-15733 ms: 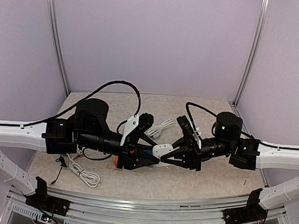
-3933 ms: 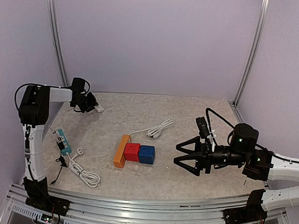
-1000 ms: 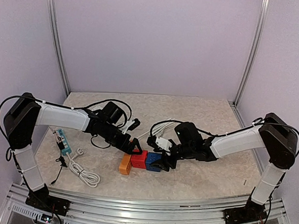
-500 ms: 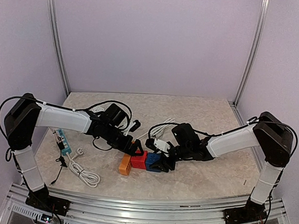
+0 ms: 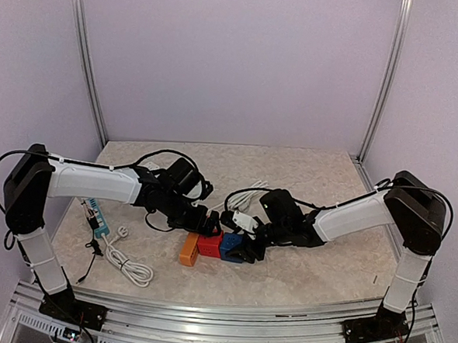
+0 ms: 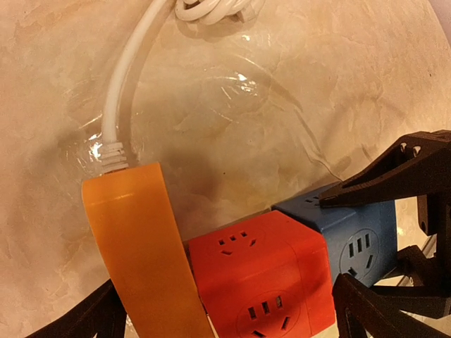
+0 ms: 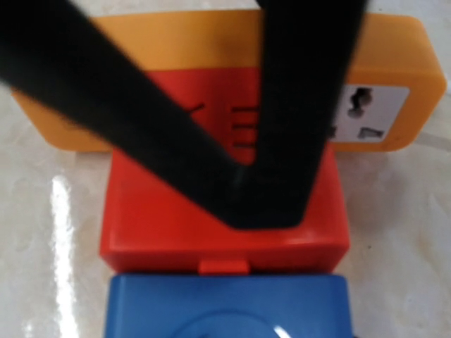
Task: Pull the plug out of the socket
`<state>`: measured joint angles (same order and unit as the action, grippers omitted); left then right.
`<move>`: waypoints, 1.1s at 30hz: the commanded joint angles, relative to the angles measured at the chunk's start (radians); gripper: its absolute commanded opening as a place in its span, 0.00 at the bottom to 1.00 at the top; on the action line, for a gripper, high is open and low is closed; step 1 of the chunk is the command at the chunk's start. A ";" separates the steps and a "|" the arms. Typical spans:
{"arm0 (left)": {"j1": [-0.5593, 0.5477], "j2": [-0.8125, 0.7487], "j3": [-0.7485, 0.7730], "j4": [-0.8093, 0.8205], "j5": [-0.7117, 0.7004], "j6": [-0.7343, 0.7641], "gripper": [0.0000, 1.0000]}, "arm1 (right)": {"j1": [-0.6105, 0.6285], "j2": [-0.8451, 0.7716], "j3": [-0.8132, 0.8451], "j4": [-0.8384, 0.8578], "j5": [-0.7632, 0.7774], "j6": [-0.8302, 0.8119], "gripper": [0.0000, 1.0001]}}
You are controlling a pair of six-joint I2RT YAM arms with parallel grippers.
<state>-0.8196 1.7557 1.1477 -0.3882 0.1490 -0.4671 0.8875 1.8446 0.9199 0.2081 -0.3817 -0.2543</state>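
left wrist: red plug [image 6: 262,278] within tool [image 6: 229,294]

We stretch both arms low to mid-frame, left arm [image 5: 96,183] from the left, right arm [image 5: 351,215] from the right. Our left gripper [image 5: 204,221] gapes wide; our right gripper [image 5: 238,248] stands half-spread, grip unclear.

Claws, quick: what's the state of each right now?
Left claw: open, straddling the orange socket strip and red cube.
Right claw: around the blue cube; whether it grips cannot be told.
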 commanded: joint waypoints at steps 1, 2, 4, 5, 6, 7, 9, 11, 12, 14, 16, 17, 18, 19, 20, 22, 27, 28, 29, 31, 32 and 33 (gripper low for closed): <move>-0.055 -0.008 0.044 -0.018 -0.011 -0.021 0.99 | 0.012 0.041 0.016 -0.013 0.017 0.043 0.38; -0.062 0.001 0.045 -0.019 -0.021 -0.021 0.99 | 0.014 0.042 0.017 -0.011 0.017 0.046 0.38; -0.070 0.019 0.046 -0.018 -0.027 -0.026 0.99 | 0.013 0.040 0.016 -0.007 0.015 0.051 0.35; -0.074 0.028 0.046 -0.018 -0.030 -0.028 0.99 | 0.013 0.040 0.015 -0.002 0.015 0.054 0.34; -0.076 0.034 0.045 -0.012 -0.030 -0.030 0.99 | 0.014 0.040 0.014 0.001 0.015 0.057 0.33; -0.078 0.040 0.042 -0.004 -0.029 -0.030 0.99 | 0.015 0.041 0.014 0.005 0.014 0.061 0.31; -0.083 0.047 0.041 0.004 -0.031 -0.030 0.99 | 0.016 0.043 0.015 0.012 0.015 0.070 0.28; -0.086 0.057 0.041 0.009 -0.027 -0.026 0.99 | 0.019 0.046 0.016 0.020 0.017 0.078 0.24; -0.089 0.061 0.040 0.012 -0.030 -0.023 0.99 | 0.021 0.047 0.016 0.024 0.018 0.084 0.23; -0.092 0.070 0.042 0.008 -0.033 -0.017 0.99 | 0.022 0.048 0.017 0.033 0.020 0.095 0.20; -0.094 0.079 0.041 0.005 -0.030 -0.010 0.99 | 0.022 0.047 0.016 0.041 0.027 0.108 0.19; -0.098 0.081 0.034 0.009 -0.033 -0.004 0.99 | 0.022 0.047 0.015 0.046 0.034 0.114 0.18; -0.102 0.081 0.029 0.010 -0.044 0.001 0.99 | 0.022 0.048 0.015 0.050 0.042 0.121 0.18; -0.104 0.082 0.026 0.009 -0.054 0.008 0.99 | 0.024 0.049 0.015 0.052 0.046 0.127 0.17; -0.105 0.083 0.024 0.003 -0.063 0.014 0.99 | 0.023 0.050 0.015 0.054 0.048 0.132 0.16; -0.105 0.086 0.017 0.000 -0.067 0.026 0.99 | 0.023 0.047 0.006 0.068 0.049 0.140 0.15; -0.108 0.096 0.006 -0.018 -0.090 0.054 0.99 | 0.023 0.041 -0.005 0.086 0.072 0.154 0.14; -0.110 0.101 0.006 -0.023 -0.091 0.059 0.99 | 0.022 0.038 -0.009 0.090 0.074 0.156 0.13; -0.109 0.105 0.004 -0.028 -0.094 0.062 0.99 | 0.023 0.035 -0.014 0.095 0.074 0.156 0.13; -0.109 0.111 -0.002 -0.034 -0.107 0.067 0.99 | 0.023 0.025 -0.024 0.101 0.074 0.157 0.12; -0.108 0.111 -0.007 -0.037 -0.110 0.071 0.99 | 0.022 0.019 -0.032 0.102 0.079 0.156 0.12; -0.107 0.110 -0.011 -0.041 -0.120 0.075 0.99 | 0.022 0.013 -0.036 0.102 0.081 0.156 0.12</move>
<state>-0.8787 1.8011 1.1740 -0.3714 -0.0174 -0.4538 0.9016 1.8469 0.9070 0.2581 -0.3420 -0.1249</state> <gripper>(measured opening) 0.989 0.631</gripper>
